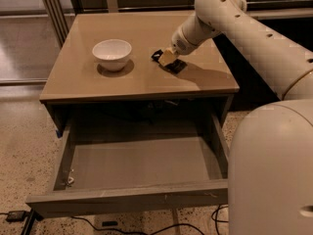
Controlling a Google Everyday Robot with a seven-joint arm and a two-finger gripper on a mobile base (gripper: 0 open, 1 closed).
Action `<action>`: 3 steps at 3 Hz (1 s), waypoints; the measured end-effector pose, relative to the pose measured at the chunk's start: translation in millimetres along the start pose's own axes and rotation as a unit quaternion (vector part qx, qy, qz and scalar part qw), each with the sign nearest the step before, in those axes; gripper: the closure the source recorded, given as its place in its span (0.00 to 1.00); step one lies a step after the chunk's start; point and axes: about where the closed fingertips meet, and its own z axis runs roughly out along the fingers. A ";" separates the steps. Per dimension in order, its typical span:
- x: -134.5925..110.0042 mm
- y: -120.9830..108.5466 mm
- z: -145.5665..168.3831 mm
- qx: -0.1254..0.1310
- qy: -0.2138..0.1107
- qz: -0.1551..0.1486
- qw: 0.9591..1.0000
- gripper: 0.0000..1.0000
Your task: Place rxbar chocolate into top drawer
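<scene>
View: the one camera, looking down over the table from the robot's side.
Table: a square tan-topped wooden table [146, 84] standing on a speckled floor [24, 155].
Bowl: a small round white bowl [112, 53], upright on the left half of the tabletop, well apart from the gripper.
Task's thing: the rxbar chocolate [177, 66], a small flat bar in a black wrapper, lies on the tabletop right of the bowl, near the middle. Its dark ends show on either side of the gripper.
Arm: a thick white jointed arm [254, 38] reaches in from the upper right and slopes down to the tabletop.
Gripper: the gripper [168, 58], pale yellow at its tip, sits low over the middle of the bar and appears to touch it. Whether it grasps the bar or is released cannot be told.
Drawer: the top drawer [127, 197], wide, shallow and grey-brown, is pulled fully out below the tabletop, with its plain grey inside showing. The bar is not in it.
Robot body: a large rounded white shell [274, 170] fills the lower right.
Cables: dark cables [161, 228] run along the floor under the drawer front.
</scene>
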 end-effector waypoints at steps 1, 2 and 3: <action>0.0 0.0 0.1 0.000 0.000 0.000 1.000 1.00; -1.4 1.1 -0.3 0.000 0.000 -0.003 1.000 1.00; -7.3 5.6 -2.2 -0.002 -0.001 -0.017 1.000 1.00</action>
